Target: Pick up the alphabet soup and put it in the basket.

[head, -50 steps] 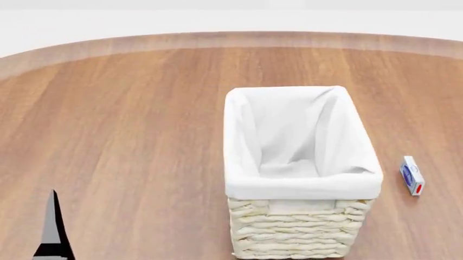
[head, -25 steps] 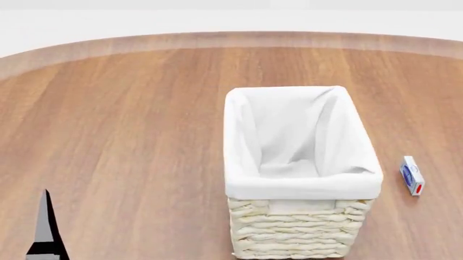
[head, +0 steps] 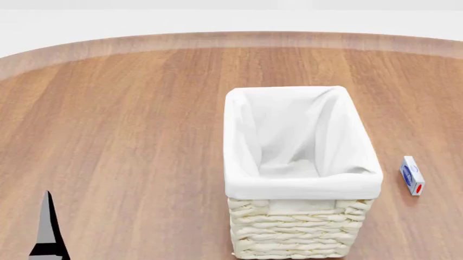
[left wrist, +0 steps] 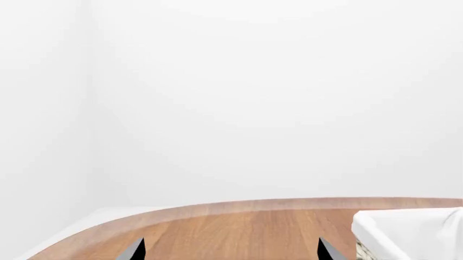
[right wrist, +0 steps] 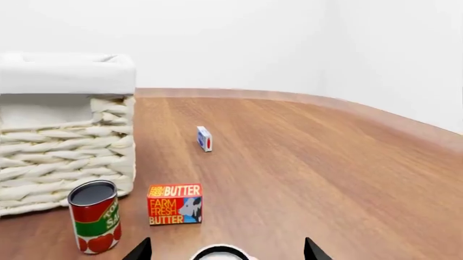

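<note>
Your desk (head: 130,124) is a smooth wood-grain surface with a curved far edge. The basket (head: 300,162) stands on it right of centre toward the near edge: a tall rectangular box of thick cream woven wicker, with a white cloth lining folded softly over its rim. Its inside shows only cloth.

In the right wrist view, a small cylindrical can (right wrist: 95,216) with a dark grey lid and a red-and-green label stands upright just beside the basket's wicker wall; its white lettering is only partly readable. Next to it sits a small red and yellow box (right wrist: 174,204) reading "FARM FRESH BUTTER" with a cow picture. Farther back, a little white and blue carton (right wrist: 205,138) with a red patch stands apart from the basket, to its right in the head view.

The alphabet soup (right wrist: 220,253) shows only as a pale whitish round lid at the bottom edge of the right wrist view, directly between the two dark fingertips of your right gripper (right wrist: 225,250). Those tips stand spread wide, released, clear of the lid on both sides.

Your left gripper (left wrist: 231,250) also sits released, tips well apart, over bare desk with the basket's rim off to one side.
</note>
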### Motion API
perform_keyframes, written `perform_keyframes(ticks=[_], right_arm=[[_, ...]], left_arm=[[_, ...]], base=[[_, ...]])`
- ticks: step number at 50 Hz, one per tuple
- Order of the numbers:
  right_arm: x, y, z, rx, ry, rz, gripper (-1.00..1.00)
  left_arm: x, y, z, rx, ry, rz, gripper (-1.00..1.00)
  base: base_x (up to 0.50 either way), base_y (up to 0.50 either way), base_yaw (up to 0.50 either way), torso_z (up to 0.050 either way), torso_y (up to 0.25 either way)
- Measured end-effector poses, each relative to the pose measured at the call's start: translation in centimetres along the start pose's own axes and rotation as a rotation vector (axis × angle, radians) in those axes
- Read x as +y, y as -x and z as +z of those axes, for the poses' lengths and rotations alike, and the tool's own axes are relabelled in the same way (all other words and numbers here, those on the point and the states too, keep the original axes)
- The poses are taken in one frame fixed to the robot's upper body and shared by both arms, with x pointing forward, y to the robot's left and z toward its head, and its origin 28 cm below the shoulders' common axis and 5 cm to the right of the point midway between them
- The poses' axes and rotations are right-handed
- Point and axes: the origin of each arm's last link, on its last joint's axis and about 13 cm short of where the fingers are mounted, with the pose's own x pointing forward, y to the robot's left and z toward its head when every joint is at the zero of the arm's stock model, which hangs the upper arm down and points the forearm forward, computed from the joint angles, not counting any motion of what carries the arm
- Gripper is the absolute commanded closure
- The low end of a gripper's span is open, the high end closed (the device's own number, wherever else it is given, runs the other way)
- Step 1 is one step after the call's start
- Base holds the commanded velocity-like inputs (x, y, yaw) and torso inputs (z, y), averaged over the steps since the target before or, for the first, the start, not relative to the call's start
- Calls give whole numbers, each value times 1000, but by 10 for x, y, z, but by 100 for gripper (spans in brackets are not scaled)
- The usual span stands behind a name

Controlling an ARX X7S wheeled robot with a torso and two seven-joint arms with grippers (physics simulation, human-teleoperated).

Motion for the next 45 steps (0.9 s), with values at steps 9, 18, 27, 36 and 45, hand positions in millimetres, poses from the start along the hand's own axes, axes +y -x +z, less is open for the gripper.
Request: perform_keyframes(ticks=[9, 18, 27, 36, 45], right_arm=[[2, -1, -6, 14, -7, -3, -100], [4, -5, -10, 21, -9, -1, -100], [7, -15, -15, 20, -7, -4, -100], [9, -25, -26, 31, -2, -13, -100], [12, -32, -39, 53, -2, -23, -100]], left_arm=[[0, 0, 0, 1, -1, -1, -100], [0, 0, -1, 2, -1, -1, -100], [0, 0, -1, 4, 0, -1, -100], [0, 0, -1, 6, 0, -1, -100], [-1, 0, -2, 9, -1, -2, -100]], base=[[0, 0, 0, 0, 0], [0, 0, 0, 0, 0], [0, 0, 0, 0, 0], [0, 0, 0, 0, 0], [0, 0, 0, 0, 0]])
